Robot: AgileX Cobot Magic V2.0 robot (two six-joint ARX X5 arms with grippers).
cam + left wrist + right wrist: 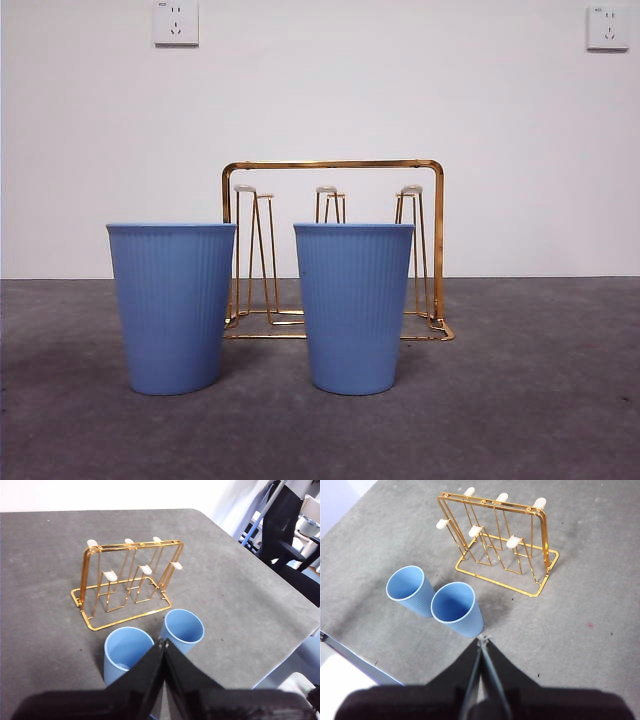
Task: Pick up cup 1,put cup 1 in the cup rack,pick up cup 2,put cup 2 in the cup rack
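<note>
Front view showed 2 blue ribbed cups standing upright, mouths up, on the dark grey table [560,400]: the left cup [172,305] at centre left of the frame and the right cup [353,305] just right of centre, with a clear gap between them. Behind them, in the middle of the frame, stood the cup rack [333,165], its gold wire frame rising above both cup rims and its pale-tipped prongs showing between and above the cups; every prong was bare. 2 wall sockets [175,22] sat at the upper left and upper right of the frame against the white wall. No arm appeared in this view. From the left wrist camera, the left gripper [164,642] hung above the table with its 2 black jaws pressed together at the tips, holding nothing, and both cups lay just past those tips with the rack further on. From the right wrist camera, the right gripper [482,640] was likewise closed tip to tip and empty, poised high above the table, well away from the cups, the rack standing beyond in the upper middle of the frame.
</note>
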